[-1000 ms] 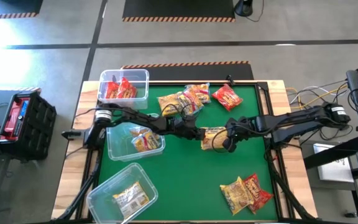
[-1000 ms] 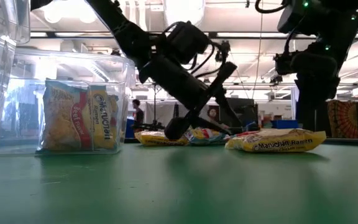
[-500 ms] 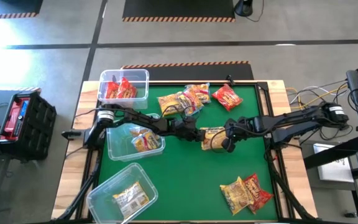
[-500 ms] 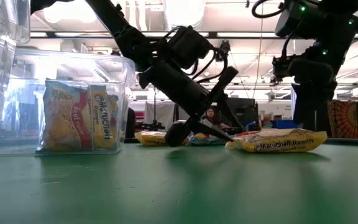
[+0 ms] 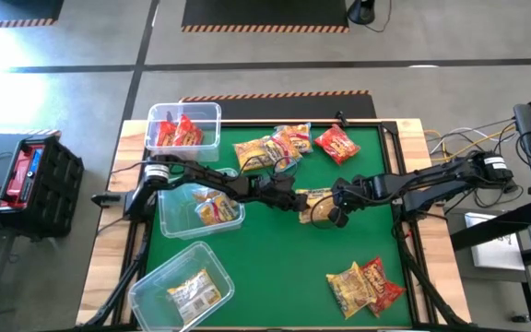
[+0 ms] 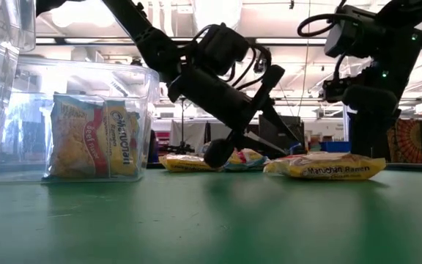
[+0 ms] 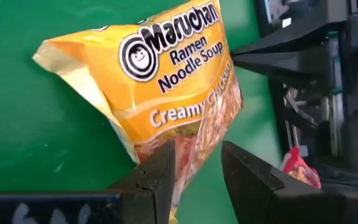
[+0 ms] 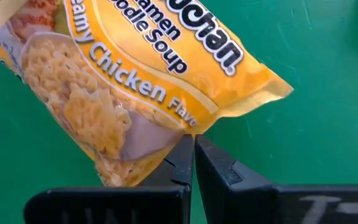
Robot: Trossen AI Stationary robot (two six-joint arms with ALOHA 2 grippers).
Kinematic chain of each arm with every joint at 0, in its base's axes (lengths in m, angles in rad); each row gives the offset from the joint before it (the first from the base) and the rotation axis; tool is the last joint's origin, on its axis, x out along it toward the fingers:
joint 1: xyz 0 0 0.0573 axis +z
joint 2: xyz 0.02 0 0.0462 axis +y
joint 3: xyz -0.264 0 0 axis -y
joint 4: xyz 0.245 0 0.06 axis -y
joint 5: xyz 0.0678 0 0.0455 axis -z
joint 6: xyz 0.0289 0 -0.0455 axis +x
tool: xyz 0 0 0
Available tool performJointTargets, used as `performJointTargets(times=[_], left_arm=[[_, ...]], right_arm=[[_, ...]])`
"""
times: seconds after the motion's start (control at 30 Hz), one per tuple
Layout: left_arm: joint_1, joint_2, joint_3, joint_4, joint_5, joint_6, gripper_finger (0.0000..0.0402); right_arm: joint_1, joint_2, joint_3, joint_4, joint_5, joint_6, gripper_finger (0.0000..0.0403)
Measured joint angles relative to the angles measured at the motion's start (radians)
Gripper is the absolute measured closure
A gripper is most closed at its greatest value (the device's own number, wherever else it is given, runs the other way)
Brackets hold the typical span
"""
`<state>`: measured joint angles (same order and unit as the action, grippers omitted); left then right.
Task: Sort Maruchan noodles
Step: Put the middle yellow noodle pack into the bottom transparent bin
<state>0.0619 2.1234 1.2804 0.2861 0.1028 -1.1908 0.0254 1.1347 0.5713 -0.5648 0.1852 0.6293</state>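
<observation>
1. Yellow glossy packet [image 5: 316, 205], creamy chicken flavour, lies flat on the green table [image 5: 284, 277] near its middle. It sits directly between the two grippers, one short end toward each.

2. Change noted: over the last second the left gripper [image 5: 295, 197] has crept a little closer to the packet's near end, and the right arm has shifted slightly. The packet itself has not moved and remains on the mat. Judged meaning: the pick-up is being set up, not yet completed; nothing is lifted.

3. Left gripper, state: fingers [image 7: 160, 177] partly apart, with the packet's end edge lying in the gap between them. The wrist view does not show whether the pads press the wrapper, so a firm hold cannot be confirmed. The bulk of the packet lies just ahead of the fingertips.

4. Right gripper [image 5: 339, 214], state: fingers [image 8: 182, 163] pressed fully together, holding nothing. The packet's other end lies just ahead of its tips, touching or nearly so; it looks placed to brace the packet.

5. Other noodles: a mixed cluster [image 5: 270, 149] and a red packet [image 5: 336, 144] lie on the far side of both grippers; two more packets [image 5: 365, 285] lie together on the near side of the right gripper.

6. Clear bins [image 5: 166, 115], three, stand behind the left gripper along its arm, each already holding packets.
</observation>
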Motion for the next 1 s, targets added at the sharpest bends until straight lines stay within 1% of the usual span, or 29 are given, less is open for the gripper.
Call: performJointTargets(times=[0.17,0.3,0.43,0.57,0.7,0.8,0.9,1.0], left_arm=[[0.004,0.000,0.000,-0.012,-0.043,0.000,0.0289],[0.004,0.000,0.000,-0.075,-0.086,-0.001,0.0289],[0.004,0.000,0.000,-0.128,-0.105,-0.001,0.0289],[0.004,0.000,0.000,-0.184,-0.141,-0.001,0.0289],[0.004,0.002,0.002,-0.225,-0.170,-0.001,0.0289],[0.004,0.018,0.005,-0.219,-0.172,-0.015,0.0289],[0.004,0.051,0.008,-0.197,-0.170,-0.061,0.0289],[0.001,0.078,0.007,-0.177,-0.147,-0.077,0.0290]], right_arm=[[0.000,0.000,0.000,0.026,0.000,-0.013,0.0394],[0.000,0.000,0.000,0.042,0.000,-0.017,0.0394],[0.000,-0.001,0.000,0.083,-0.001,-0.048,0.0394],[0.000,-0.001,0.018,0.081,-0.001,-0.060,0.0394],[0.000,-0.001,0.053,0.062,-0.001,-0.109,0.0394],[-0.002,-0.002,0.087,0.015,0.002,-0.133,0.0394],[-0.011,-0.004,0.121,-0.071,0.035,-0.123,0.0394],[-0.025,-0.031,0.127,-0.092,0.046,-0.113,0.0394]])
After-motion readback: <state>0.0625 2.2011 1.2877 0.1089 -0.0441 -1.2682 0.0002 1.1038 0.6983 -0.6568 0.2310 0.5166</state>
